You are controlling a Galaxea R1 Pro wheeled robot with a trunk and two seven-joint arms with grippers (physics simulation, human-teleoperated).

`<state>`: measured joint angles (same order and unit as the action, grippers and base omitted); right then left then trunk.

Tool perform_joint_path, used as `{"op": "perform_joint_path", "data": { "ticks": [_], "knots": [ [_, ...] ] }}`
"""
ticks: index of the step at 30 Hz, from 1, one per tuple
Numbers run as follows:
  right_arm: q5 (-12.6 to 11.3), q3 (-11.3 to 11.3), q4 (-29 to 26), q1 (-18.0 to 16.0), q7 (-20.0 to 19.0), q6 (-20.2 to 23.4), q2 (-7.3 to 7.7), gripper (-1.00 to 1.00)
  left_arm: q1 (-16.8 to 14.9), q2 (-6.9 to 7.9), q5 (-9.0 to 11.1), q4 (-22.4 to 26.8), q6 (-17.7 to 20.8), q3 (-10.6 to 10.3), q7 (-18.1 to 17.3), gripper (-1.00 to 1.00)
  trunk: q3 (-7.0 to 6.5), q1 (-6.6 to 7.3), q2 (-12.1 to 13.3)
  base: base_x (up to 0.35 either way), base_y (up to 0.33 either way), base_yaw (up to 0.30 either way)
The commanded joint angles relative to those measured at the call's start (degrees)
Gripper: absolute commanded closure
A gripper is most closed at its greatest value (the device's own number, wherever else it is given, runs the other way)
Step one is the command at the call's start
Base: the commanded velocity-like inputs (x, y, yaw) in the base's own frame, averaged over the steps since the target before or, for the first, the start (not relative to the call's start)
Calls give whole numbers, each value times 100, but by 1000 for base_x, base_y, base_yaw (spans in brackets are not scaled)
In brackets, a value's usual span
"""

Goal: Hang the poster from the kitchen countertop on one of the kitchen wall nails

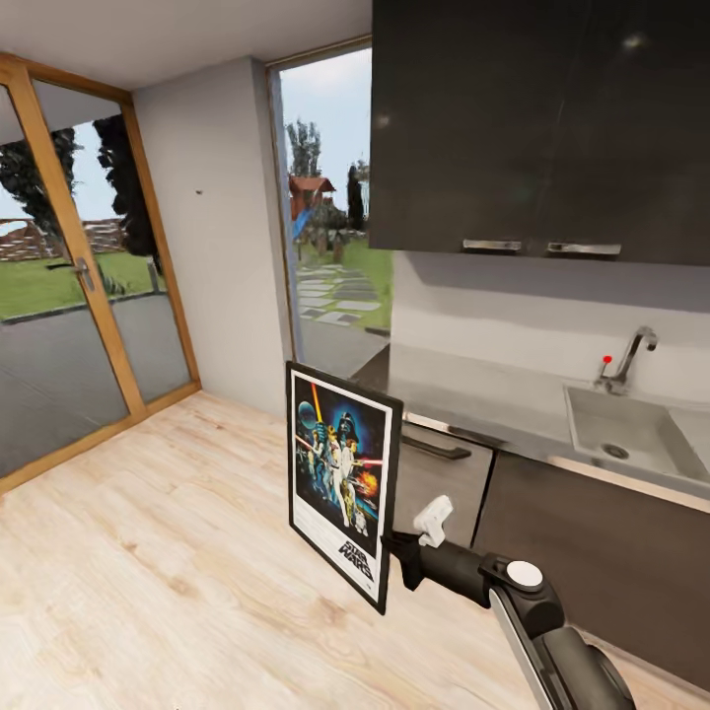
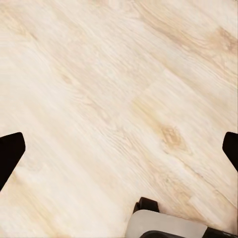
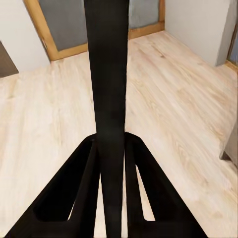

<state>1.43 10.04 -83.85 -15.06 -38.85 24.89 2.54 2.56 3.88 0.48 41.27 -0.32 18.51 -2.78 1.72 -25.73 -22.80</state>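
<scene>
Right gripper [image 1: 394, 552] clamped on the poster [image 1: 343, 483], fingers [image 3: 74, 198] pinching its edge, frame upright over the wooden floor [image 1: 148, 572], just left of the kitchen countertop [image 1: 473, 390]. Wall nail [image 1: 198, 191] far left on pale wall, between glass door [image 1: 69, 286] and window [image 1: 330, 197]. Left gripper [image 2: 119, 148] spread wide over floor.

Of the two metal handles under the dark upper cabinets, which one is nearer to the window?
The left handle, beside the right handle. It sits on the side toward the window; the other hangs above the sink.
</scene>
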Motion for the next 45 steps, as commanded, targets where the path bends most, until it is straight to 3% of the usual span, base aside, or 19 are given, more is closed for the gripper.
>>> {"op": "perform_joint_path", "data": {
  "ticks": [1,17,45],
  "knots": [
    [-2,4,-8,-6,-26,43,1,100,-1,-2,3,4,-3,12,-29,-100,12,-6,-12,162,329,286],
    [-1,7,-8,-6,-26,42,1,100,-1,-2,5,4,-3,12,-29,-100,12,-6,-12,174,329,274],
    [-11,1,-8,-6,-26,42,10,100,-1,-2,3,4,-3,12,-29,-100,12,-6,-12,180,329,12]
  ]
}}
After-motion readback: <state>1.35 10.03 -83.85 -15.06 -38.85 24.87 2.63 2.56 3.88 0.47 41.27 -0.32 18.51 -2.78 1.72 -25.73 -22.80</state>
